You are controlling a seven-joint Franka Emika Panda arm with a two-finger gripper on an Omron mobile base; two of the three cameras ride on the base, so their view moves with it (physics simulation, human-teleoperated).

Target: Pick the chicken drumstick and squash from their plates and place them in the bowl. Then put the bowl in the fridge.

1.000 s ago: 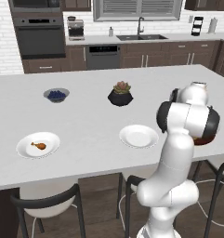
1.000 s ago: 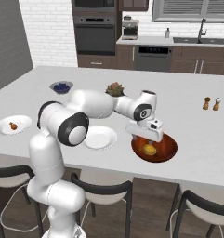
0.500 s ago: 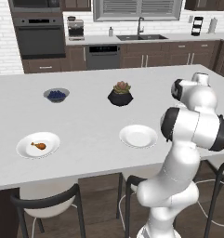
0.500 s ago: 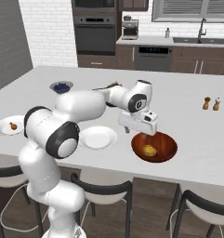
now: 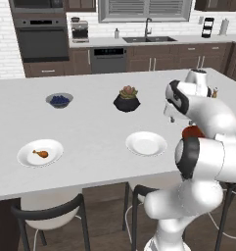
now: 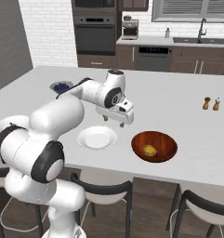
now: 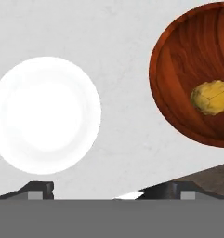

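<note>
The chicken drumstick (image 5: 39,154) lies on the left white plate (image 5: 26,156) near the island's front edge. The second plate (image 5: 146,143) (image 6: 97,137) (image 7: 46,114) holds nothing. Just right of it stands the red-brown bowl (image 6: 164,142) (image 7: 183,69) with the yellow squash (image 6: 149,150) (image 7: 211,96) inside; in the left base view my arm covers most of the bowl (image 5: 192,131). My gripper (image 6: 114,122) (image 7: 106,193) hangs open above the counter between that plate and the bowl, holding nothing. I cannot tell whether the tall grey slab (image 6: 4,42) at the far left is the fridge.
A small grey bowl with blue contents (image 5: 59,100) and a black pot with a succulent (image 5: 127,99) stand farther back on the island. Salt and pepper shakers (image 6: 211,103) are at the right. Stools line the front edge. Oven, sink and cabinets run along the back wall.
My gripper has lifted away from the bowl and swung left toward the bare plate, jaws open throughout. The squash stays in the bowl.
</note>
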